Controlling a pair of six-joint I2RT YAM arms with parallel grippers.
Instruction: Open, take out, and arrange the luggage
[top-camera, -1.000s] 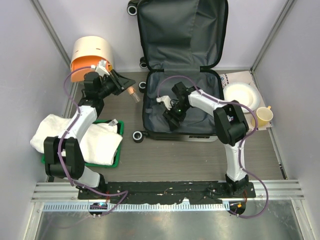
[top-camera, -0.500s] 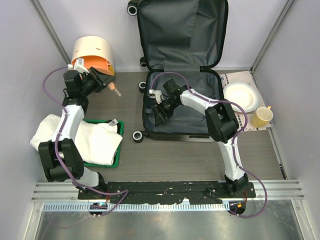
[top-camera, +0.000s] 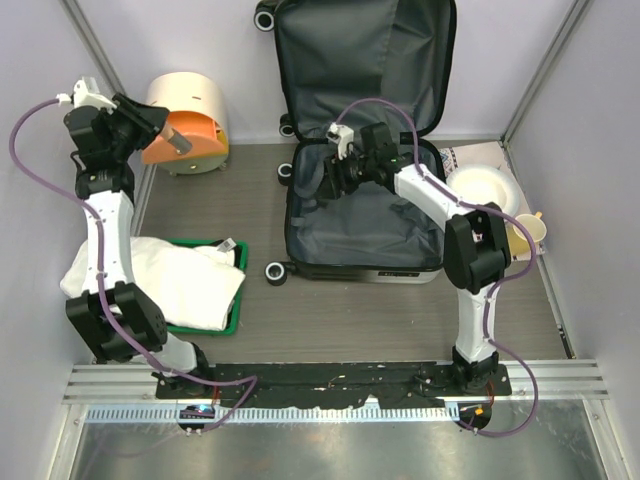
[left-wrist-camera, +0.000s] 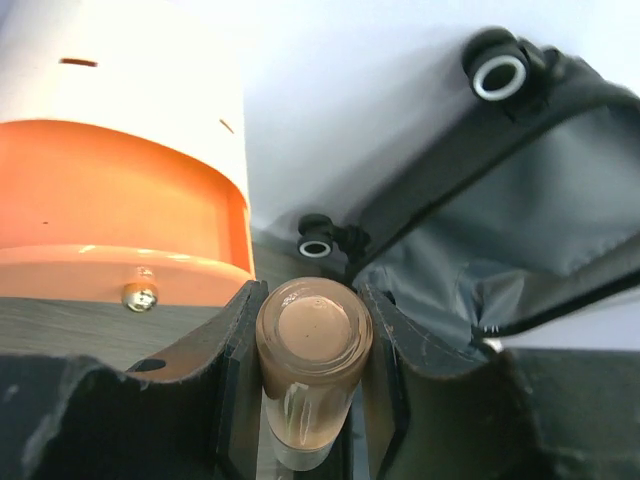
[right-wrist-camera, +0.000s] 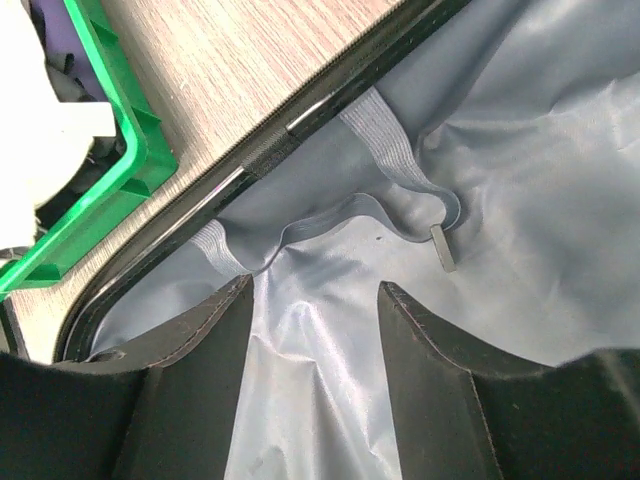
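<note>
The luggage (top-camera: 365, 225) lies open on the table, its lid leaning on the back wall and its dark grey lining bare. My left gripper (top-camera: 168, 136) is raised at the far left, in front of the cream-and-orange cylinder (top-camera: 185, 110). It is shut on a small clear bottle (left-wrist-camera: 313, 370) with a copper-beige cap, and the left wrist view shows both fingers (left-wrist-camera: 238, 350) pressed on the bottle's sides. My right gripper (top-camera: 332, 180) hangs inside the luggage near its back left corner. In the right wrist view it (right-wrist-camera: 315, 330) is open over the lining (right-wrist-camera: 520, 150), holding nothing.
A green tray (top-camera: 238, 292) holding white cloth (top-camera: 150, 270) sits left of the luggage. A white plate (top-camera: 483, 188) and a yellow cup (top-camera: 528, 232) stand to its right. An elastic strap with a buckle (right-wrist-camera: 443, 247) lies loose in the lining.
My left arm has carried the bottle up and to the left, from beside the luggage to the cylinder's front. My right gripper has moved from mid-luggage toward its back left and has narrowed slightly.
</note>
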